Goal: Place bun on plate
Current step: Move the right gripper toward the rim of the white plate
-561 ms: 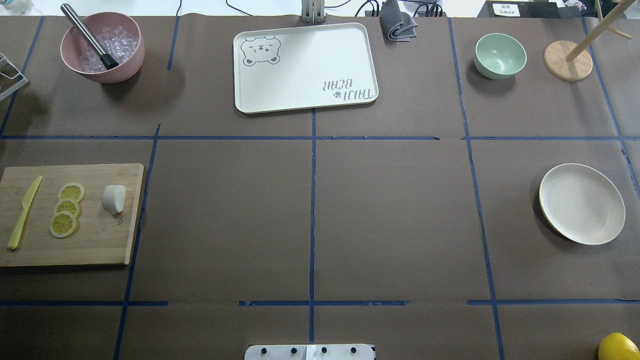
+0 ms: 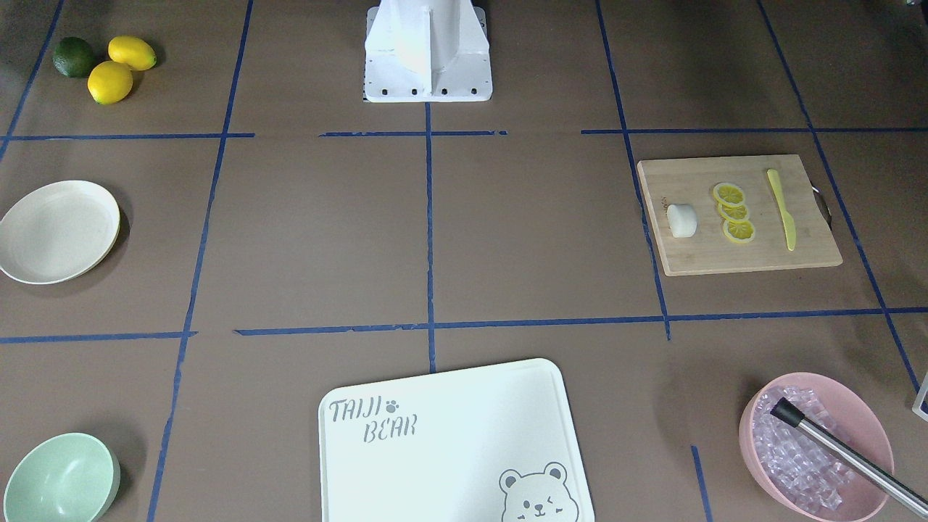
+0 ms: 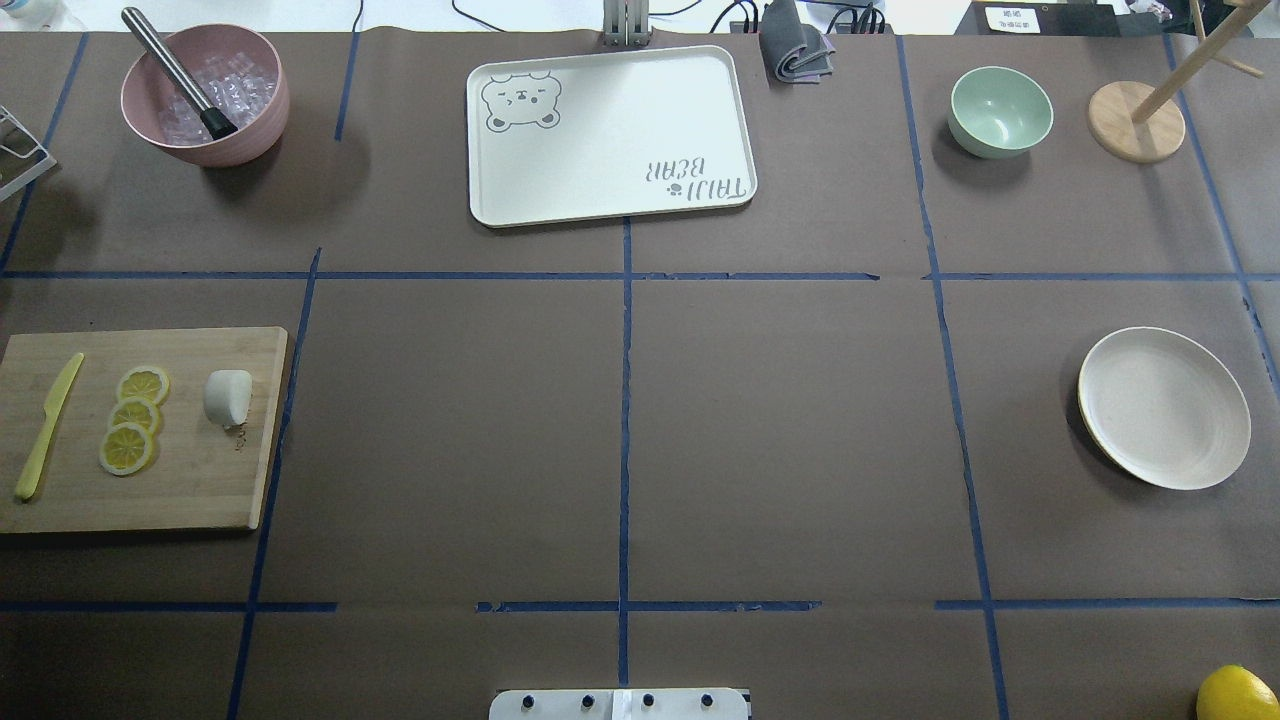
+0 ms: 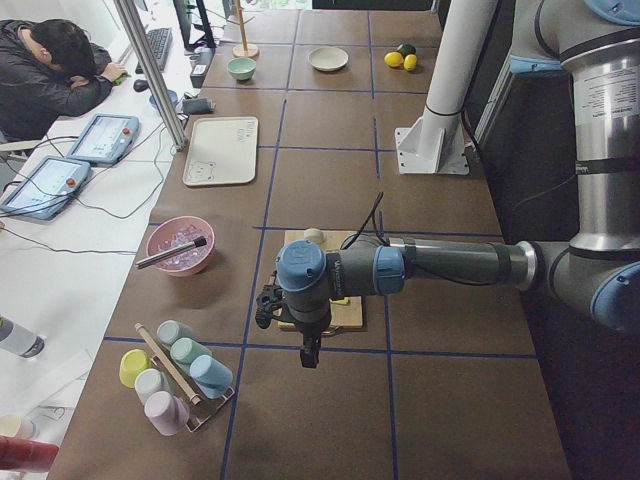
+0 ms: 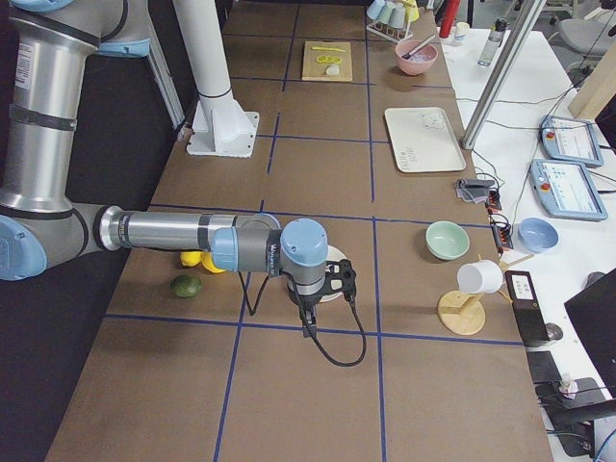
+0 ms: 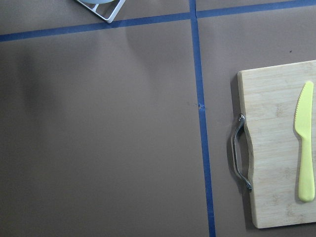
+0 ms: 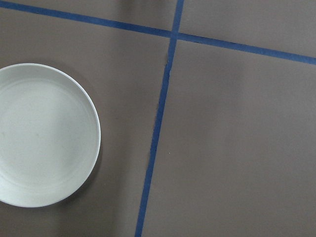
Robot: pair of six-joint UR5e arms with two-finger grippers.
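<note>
Front view: bun [image 2: 681, 220] on board [image 2: 725, 257] by surface's [image 2: 507, 239] left edge; plate [image 2: 58, 232] bare at right edge. Overhead: the two well apart. Side views: left end effector [image 4: 311, 352], right end effector [image 5: 309, 323], grip state cannot be told. Pick, carry, placement all outstanding.

left arm [image 4: 450, 264] extended horizontally, wrist turned down, right arm [image 5: 164, 231] likewise

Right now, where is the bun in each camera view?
Front-facing: bun right of centre, at the cutting board's left end.
Overhead: bun far left, at the board's right end.
Exterior left: bun mid-frame, at the board's far end.
Exterior right: bun top centre, at the board's near end.
Left wrist: not in it.
Right wrist: not in it.
Shared landmark: the cutting board, with lemon slices beside the bun.
</note>
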